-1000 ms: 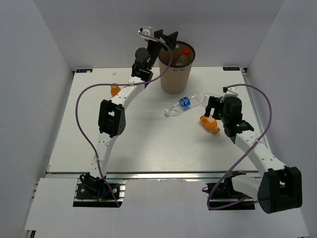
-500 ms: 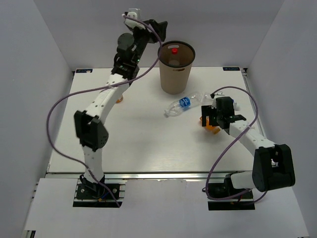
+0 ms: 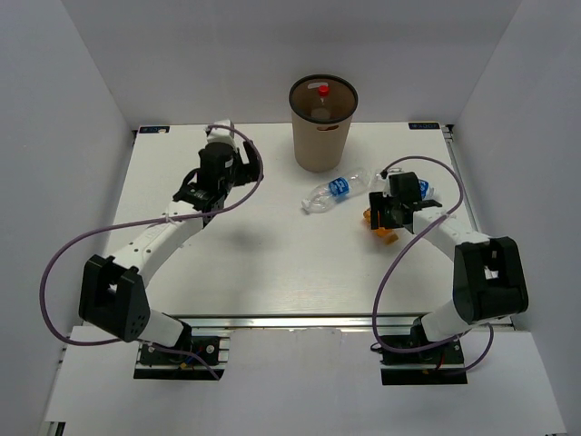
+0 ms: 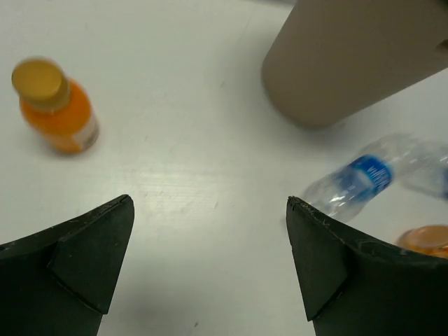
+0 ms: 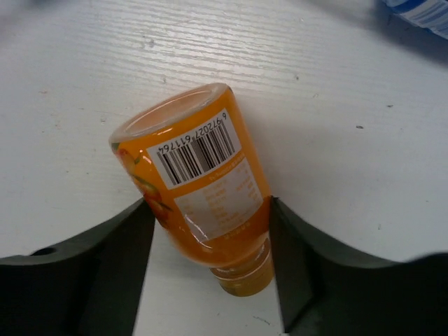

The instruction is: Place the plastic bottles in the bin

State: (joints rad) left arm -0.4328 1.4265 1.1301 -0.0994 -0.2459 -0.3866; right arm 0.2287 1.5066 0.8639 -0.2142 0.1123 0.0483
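The right gripper point(image 5: 210, 204) is clamped across an orange juice bottle point(image 5: 199, 185) lying on its side on the table point(image 5: 336, 105), gripping toward the neck end. The round, slick bottle could pivot or slip out on the lift and drop short of the bin point(image 3: 320, 145), which stands well apart at the far edge. The left gripper point(image 4: 210, 238) hangs wide and empty between a second juice bottle point(image 4: 56, 105) and a blue-label bottle point(image 4: 353, 178). From above the arms cover most of both juice bottles, the bin shows only 1 red cap point(image 3: 321, 91) — and how firm the grip is cannot be judged.
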